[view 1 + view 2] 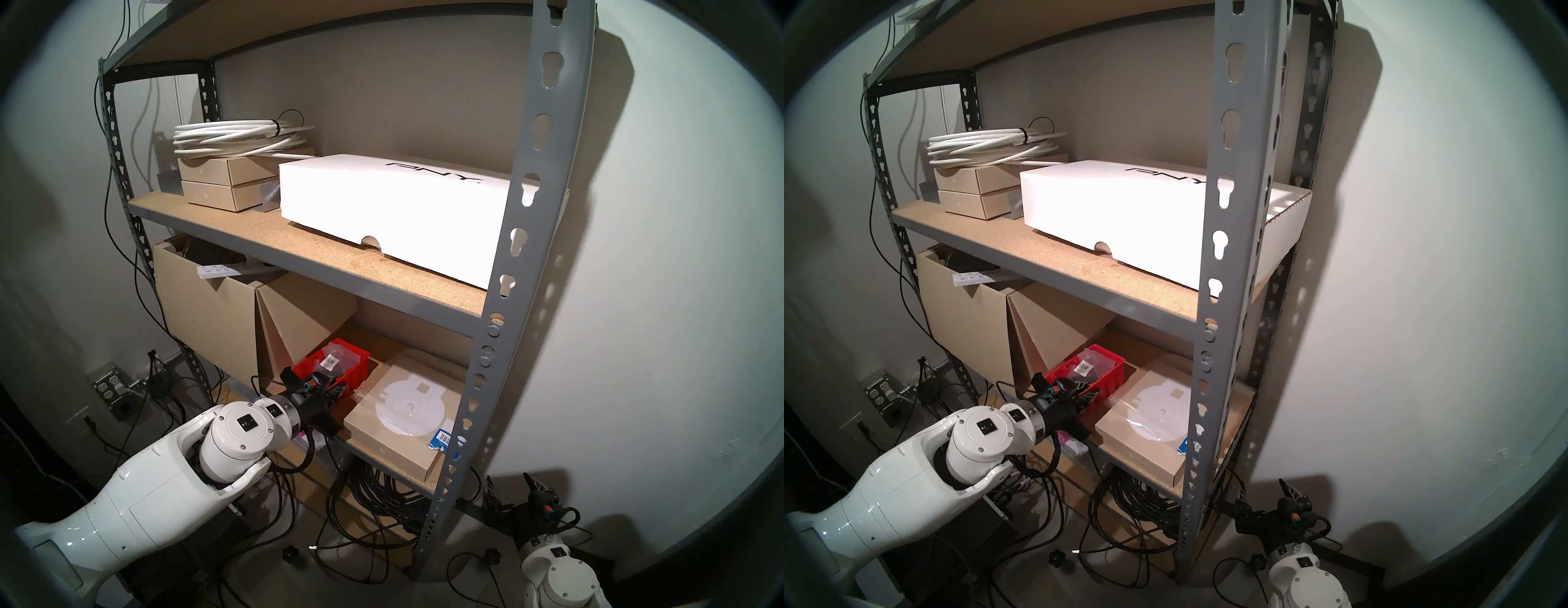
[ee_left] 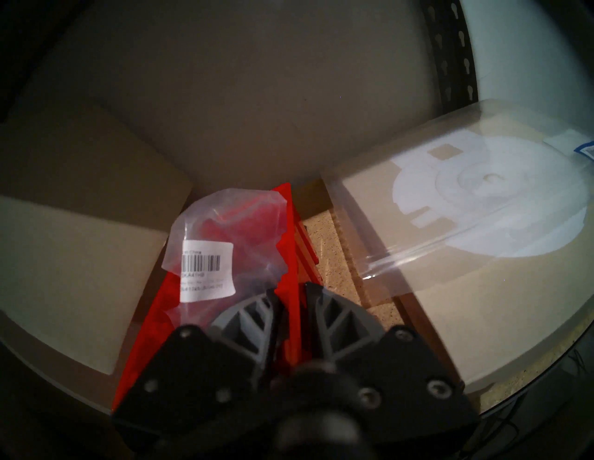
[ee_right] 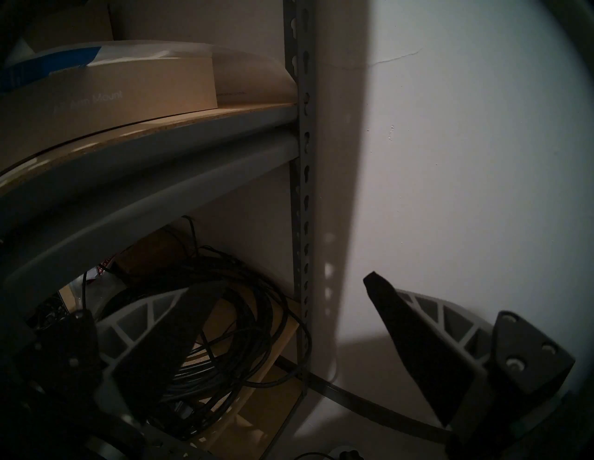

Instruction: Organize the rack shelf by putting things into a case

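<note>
White wall behind, and in front of it we've got the grey rack shelf with its keyhole uprights and particleboard boards. Top board in view has a big white PNY box, a couple of small tan boxes and a coil of white cable stacked on them. Down on the lower board sits the red bin, squeezed between an open cardboard box on its left and a flat tan box with a white round print on its right. Our left gripper is right at the near end of that bin, and from the wrist view its two fingers are pinched onto the bin's right-hand wall, one finger inside and one outside. Inside the bin we can see a clear bag with a white barcode label, crumpled and lying just beside the inside finger; dark bits show under it, but it's too blurry to say what they are. Our right gripper is down low to the right of the rack, well apart from the bin, fingers spread wide with nothing between them, pointing nearly level near a pile of black cables under the bottom board.
</note>
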`<state>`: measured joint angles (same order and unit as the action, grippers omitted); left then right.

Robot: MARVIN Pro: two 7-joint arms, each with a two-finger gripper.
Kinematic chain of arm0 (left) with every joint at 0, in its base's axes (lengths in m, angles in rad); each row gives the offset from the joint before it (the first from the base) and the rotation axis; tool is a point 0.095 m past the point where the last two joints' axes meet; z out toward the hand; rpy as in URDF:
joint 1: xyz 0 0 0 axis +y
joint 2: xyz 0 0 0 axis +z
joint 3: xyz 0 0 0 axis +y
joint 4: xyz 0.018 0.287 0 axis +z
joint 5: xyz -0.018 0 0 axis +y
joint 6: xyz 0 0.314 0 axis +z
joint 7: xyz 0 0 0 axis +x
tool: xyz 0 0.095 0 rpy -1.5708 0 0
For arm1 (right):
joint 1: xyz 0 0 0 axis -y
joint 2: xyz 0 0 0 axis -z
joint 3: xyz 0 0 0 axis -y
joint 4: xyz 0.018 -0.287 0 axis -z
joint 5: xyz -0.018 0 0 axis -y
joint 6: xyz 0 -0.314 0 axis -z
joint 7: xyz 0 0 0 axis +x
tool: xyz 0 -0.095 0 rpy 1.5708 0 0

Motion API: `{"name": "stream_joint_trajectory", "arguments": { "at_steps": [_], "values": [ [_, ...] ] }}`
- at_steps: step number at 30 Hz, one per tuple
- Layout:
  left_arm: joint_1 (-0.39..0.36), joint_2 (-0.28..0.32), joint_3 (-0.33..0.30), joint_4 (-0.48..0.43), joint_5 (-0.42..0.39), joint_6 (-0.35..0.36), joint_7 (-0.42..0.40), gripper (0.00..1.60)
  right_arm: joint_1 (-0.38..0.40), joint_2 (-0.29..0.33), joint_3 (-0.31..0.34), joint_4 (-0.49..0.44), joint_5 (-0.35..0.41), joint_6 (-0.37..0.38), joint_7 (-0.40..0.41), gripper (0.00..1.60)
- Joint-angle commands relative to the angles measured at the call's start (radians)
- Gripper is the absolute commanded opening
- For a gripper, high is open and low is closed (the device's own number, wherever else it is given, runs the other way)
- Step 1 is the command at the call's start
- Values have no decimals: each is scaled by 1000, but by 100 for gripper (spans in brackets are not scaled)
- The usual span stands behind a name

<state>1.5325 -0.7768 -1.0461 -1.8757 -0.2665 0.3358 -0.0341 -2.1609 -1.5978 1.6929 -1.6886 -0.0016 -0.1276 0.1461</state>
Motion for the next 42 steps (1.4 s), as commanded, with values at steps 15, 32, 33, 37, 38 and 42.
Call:
{"name": "stream_joint_trajectory", "arguments": {
  "at_steps": [15,32,33,37,38,42],
  "values": [
    [24,38,-98,-53,-136,-21,-52,122,0,0,0,-18,0,-1,0,160],
    [-12,34,-123,-32,-248,38,-135,144,0,0,0,-18,0,-1,0,160],
    [-15,39,-119,-32,-245,42,-142,144,0,0,0,-18,0,-1,0,160],
    [-11,40,-117,-34,-242,48,-140,129,0,0,0,-18,0,-1,0,160],
    [-13,41,-115,-34,-241,52,-143,127,0,0,0,-18,0,-1,0,160],
    [-17,39,-106,-31,-235,65,-147,125,0,0,0,-18,0,-1,0,160]
  ]
}}
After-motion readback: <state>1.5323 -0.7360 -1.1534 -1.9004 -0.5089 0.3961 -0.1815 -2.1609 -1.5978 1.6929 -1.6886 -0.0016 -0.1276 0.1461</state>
